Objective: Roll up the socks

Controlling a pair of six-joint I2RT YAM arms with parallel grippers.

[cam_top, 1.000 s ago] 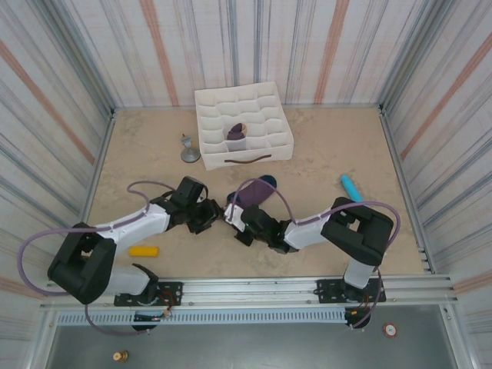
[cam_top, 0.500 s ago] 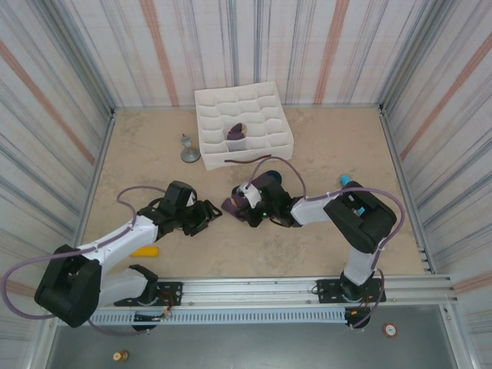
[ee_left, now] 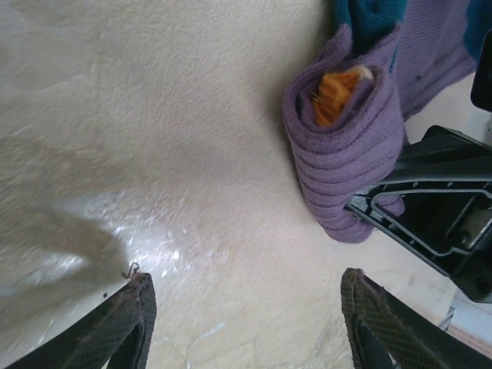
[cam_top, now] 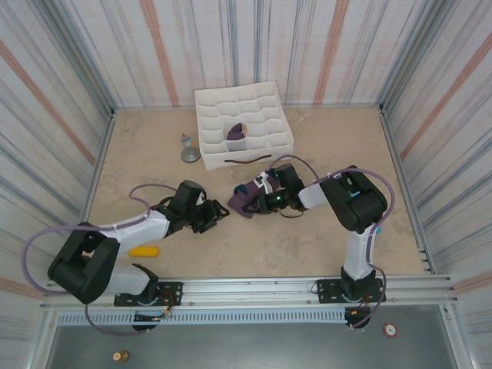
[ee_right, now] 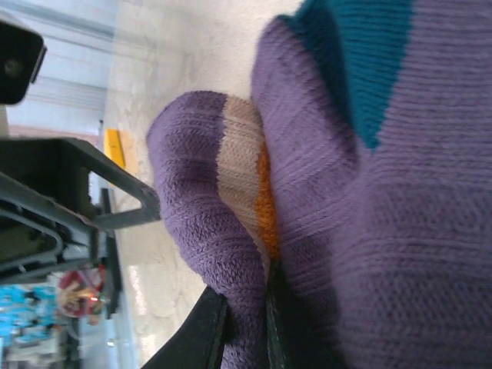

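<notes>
Now that the left gripper (cam_top: 213, 217) has let go, its fingers stand wide apart with nothing between them. The half-rolled sock (cam_top: 247, 197) lies just beyond it on the table (cam_top: 330, 146). The right gripper (cam_top: 260, 201) alone keeps the sock, its fingers pinched tight on a fold of purple fabric. It has carried the sock a little toward 1 o'clock from where the two grippers met. I judge the roll begun but loose, so it could unwind. From above, the sock's long axis runs 8 to 2 o'clock, with the rolled, orange-cored end at 8 and the dark toe at 2. Farther off, at 12 o'clock, the other sock (cam_top: 236, 132) sits bundled in a cell of the white organiser (cam_top: 246, 158).
</notes>
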